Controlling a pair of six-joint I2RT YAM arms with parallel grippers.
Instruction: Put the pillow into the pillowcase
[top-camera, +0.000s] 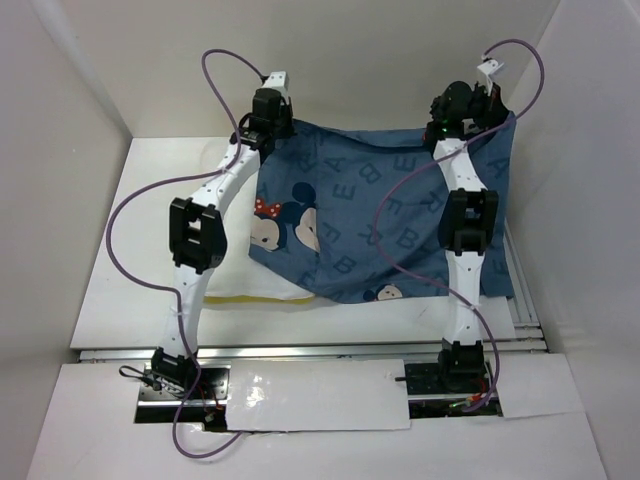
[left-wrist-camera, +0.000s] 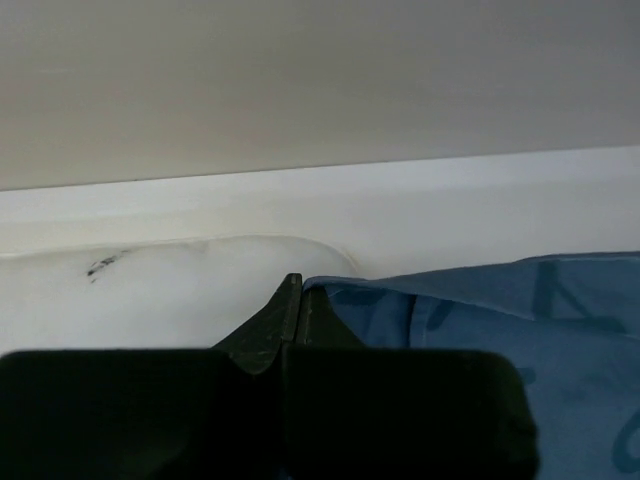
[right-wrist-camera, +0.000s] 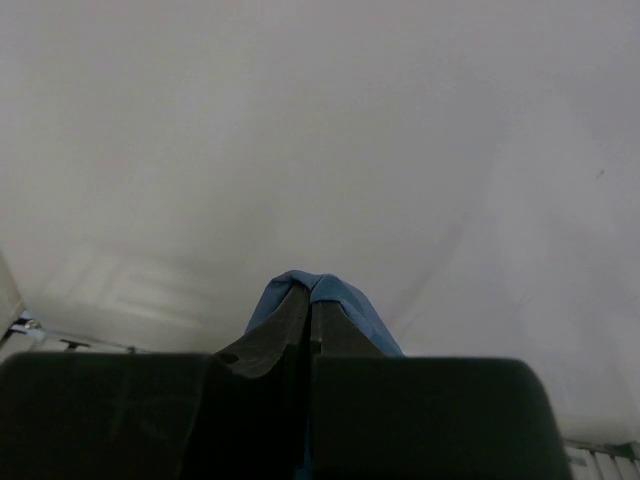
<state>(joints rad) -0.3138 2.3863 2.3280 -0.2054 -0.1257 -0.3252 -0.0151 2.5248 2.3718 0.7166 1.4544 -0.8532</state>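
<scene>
left pincer (left-wrist-camera: 292, 300) clamped on pillowcase (top-camera: 400, 210) corner at 11 o'clock | right pincer (right-wrist-camera: 310, 295) clamped on corner at 1 o'clock, thin bite of cloth | pillow (top-camera: 250, 285) poked out at 7 o'clock on tabletop (top-camera: 130, 250) | risk: a corner slips under load, case sags, pillow slides out

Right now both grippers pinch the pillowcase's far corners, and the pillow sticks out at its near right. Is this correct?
No. In the top external view the pillow sticks out at the near left of the pillowcase. The left gripper and right gripper do pinch its far corners.
</scene>
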